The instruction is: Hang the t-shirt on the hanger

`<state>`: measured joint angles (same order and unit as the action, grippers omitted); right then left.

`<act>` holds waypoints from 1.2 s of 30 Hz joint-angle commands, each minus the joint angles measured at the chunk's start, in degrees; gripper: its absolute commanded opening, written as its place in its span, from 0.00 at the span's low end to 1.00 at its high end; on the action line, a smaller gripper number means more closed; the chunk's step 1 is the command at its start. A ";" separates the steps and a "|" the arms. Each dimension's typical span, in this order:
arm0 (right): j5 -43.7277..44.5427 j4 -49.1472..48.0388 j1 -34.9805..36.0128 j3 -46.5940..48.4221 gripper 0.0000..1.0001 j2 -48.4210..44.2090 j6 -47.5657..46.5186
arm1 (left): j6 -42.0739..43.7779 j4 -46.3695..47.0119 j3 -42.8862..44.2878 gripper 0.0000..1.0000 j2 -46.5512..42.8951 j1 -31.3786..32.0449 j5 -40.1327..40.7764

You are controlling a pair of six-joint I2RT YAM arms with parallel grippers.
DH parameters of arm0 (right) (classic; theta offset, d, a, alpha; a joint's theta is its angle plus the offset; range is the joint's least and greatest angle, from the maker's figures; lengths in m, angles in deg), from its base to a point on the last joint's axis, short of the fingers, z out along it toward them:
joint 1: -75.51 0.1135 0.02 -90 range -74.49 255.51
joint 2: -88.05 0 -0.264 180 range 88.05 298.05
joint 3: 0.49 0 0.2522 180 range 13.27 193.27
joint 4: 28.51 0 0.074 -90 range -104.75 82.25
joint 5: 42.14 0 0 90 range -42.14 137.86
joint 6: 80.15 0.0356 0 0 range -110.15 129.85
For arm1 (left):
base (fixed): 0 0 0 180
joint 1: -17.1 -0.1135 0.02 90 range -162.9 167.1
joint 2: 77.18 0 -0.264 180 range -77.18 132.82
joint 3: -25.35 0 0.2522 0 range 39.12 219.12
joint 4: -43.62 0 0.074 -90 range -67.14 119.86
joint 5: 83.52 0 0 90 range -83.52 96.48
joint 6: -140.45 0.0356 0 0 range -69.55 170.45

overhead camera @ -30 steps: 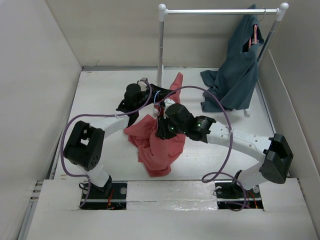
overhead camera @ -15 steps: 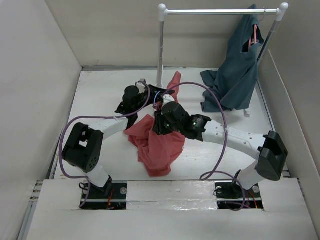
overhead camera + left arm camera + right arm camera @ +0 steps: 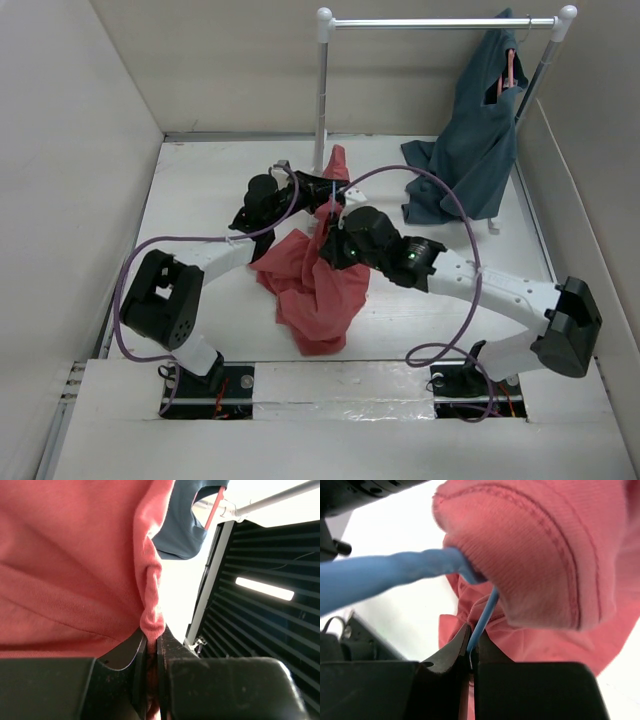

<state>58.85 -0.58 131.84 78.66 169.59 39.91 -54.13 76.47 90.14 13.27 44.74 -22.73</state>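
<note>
The left gripper (image 3: 153, 644) is clamped on a fold of the coral-red t-shirt (image 3: 65, 565), which lies bunched in the middle of the white table (image 3: 200, 190). The right gripper (image 3: 471, 652) pinches the pale-blue hanger (image 3: 390, 572) by its wire, touching the shirt. At the back, a rail (image 3: 440, 21) carries a teal garment (image 3: 470, 150).

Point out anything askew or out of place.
The coral-red cotton t-shirt is a bunched, twisted heap, not spread flat. The thin pale-blue wire hanger disappears into one fold. The dark teal garment on the rail hangs lopsided, its hem trailing onto the table.
</note>
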 commanded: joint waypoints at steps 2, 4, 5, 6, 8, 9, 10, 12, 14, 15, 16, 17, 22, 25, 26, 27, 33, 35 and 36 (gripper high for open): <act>-4.11 -4.07 -5.88 -2.45 0.00 -7.26 -1.85 | 6.54 -0.63 2.93 0.09 -3.97 -0.56 -2.25; -10.43 -3.02 -7.55 -2.54 0.00 -9.55 -2.90 | 10.77 -5.72 6.62 0.29 -3.62 -1.10 -2.43; -13.33 -1.97 -9.30 -2.28 0.00 -10.08 -3.34 | 14.88 -7.13 7.85 0.44 -3.53 -1.62 -2.43; -17.10 -1.09 -10.01 -1.93 0.00 -11.13 -4.13 | 16.75 -10.45 10.38 0.50 -3.44 -2.23 -2.34; -21.53 1.99 -12.65 -0.53 0.00 -12.10 -5.19 | 20.20 -12.76 12.77 0.61 -3.44 -3.19 -1.90; -25.45 3.04 -13.61 -0.09 0.00 -12.54 -6.24 | 24.46 -16.86 15.83 0.63 -3.27 -3.20 -1.47; -27.31 4.97 -14.49 0.53 0.00 -13.59 -6.77 | 27.03 -19.43 17.43 0.65 -3.27 -3.90 -0.85; -32.92 6.82 -17.30 2.11 0.00 -14.39 -7.99 | 35.26 -26.35 22.51 0.68 -2.74 -4.43 2.13; -37.15 9.72 -19.15 3.95 0.00 -15.00 -8.88 | 41.00 -29.81 26.04 0.71 -2.04 -4.43 4.59; -43.00 10.60 -20.81 4.57 0.00 -15.09 -10.10 | 44.25 -32.78 29.80 0.71 -0.82 -4.43 5.56; -45.85 13.22 -21.70 5.45 0.00 -15.00 -11.07 | 51.07 -33.59 31.40 0.71 -0.02 -4.43 6.27; -48.31 15.16 -21.71 6.41 0.00 -15.00 -11.95 | 54.36 -34.47 33.16 0.71 0.77 -4.43 7.14; -52.82 21.68 -23.02 11.87 0.00 -16.41 -14.33 | 65.98 -43.62 41.96 0.73 5.69 -4.43 9.34; -53.96 23.78 -23.64 12.75 0.00 -16.76 -14.24 | 69.67 -44.85 43.10 0.74 5.96 -4.43 12.42; -53.87 24.32 -23.64 13.01 0.00 -16.85 -14.33 | 70.46 -44.94 43.11 0.75 5.87 -4.43 13.12; -53.87 24.67 -23.64 13.19 0.00 -16.85 -14.42 | 71.95 -46.16 44.15 0.75 5.96 -4.43 15.22; -54.84 24.32 -23.64 13.45 0.00 -18.34 -12.49 | 72.85 -51.10 48.64 0.76 9.12 -5.48 18.24; -54.75 24.23 -23.64 13.45 0.00 -18.52 -12.05 | 71.01 -49.87 48.29 0.75 9.65 -5.49 17.00; -54.58 24.32 -23.64 13.37 0.00 -18.61 -11.96 | 70.39 -48.03 47.86 0.73 9.91 -5.49 14.82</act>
<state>6.70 25.63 108.50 89.08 152.93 27.12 15.93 26.33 135.84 23.31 39.73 -6.43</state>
